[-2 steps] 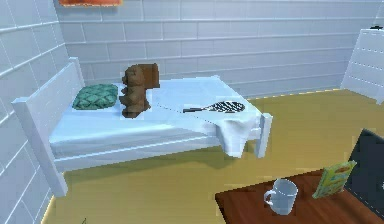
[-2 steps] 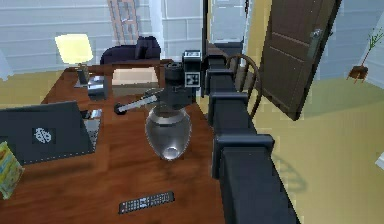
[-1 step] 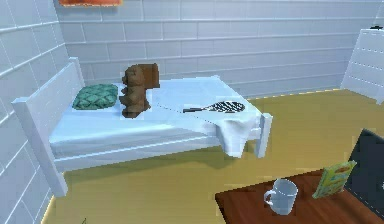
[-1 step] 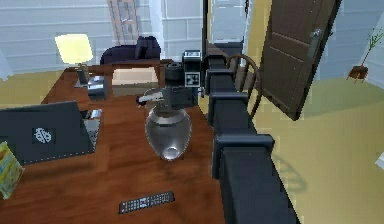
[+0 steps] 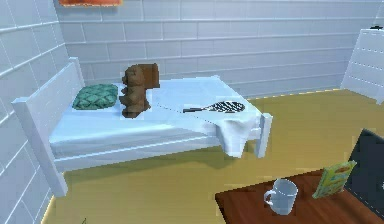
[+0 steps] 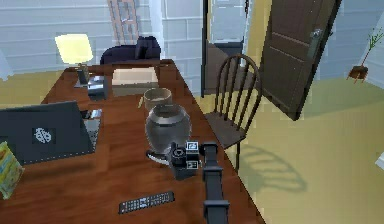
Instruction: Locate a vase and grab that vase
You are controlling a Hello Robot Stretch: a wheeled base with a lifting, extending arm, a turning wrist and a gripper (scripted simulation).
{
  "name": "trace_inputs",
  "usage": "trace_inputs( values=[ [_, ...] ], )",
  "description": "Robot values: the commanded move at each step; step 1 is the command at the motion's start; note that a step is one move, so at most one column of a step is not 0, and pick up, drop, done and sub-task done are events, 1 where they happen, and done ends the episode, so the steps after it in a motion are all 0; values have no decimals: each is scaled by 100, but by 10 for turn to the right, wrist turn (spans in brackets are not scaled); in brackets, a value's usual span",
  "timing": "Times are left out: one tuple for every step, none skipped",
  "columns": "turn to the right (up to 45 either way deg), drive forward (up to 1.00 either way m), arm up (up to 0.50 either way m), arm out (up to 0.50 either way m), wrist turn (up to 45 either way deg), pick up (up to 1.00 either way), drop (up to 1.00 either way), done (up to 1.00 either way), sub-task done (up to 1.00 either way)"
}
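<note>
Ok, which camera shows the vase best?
The arm side view: the grey round vase stands mid-picture on the table, just beyond the arm. The forward view offers the table's corner with a mug, and the bed.

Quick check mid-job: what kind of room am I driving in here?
Most likely a bedroom that doubles as a study: a white-framed bed with a pillow and teddy bear ahead, and a wooden desk with a laptop, lamp and chair on the arm's side.

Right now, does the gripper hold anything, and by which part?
Cannot be told: the gripper is at the grey vase, which stands on the wooden table.
</note>
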Motion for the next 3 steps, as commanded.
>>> trace_inputs(
  values=[
    [0, 0, 0, 0, 0, 100, 0, 0, 0],
    [0, 0, 10, 0, 0, 0, 0, 0, 0],
    [0, 0, 0, 0, 0, 0, 0, 100, 0]
  ],
)
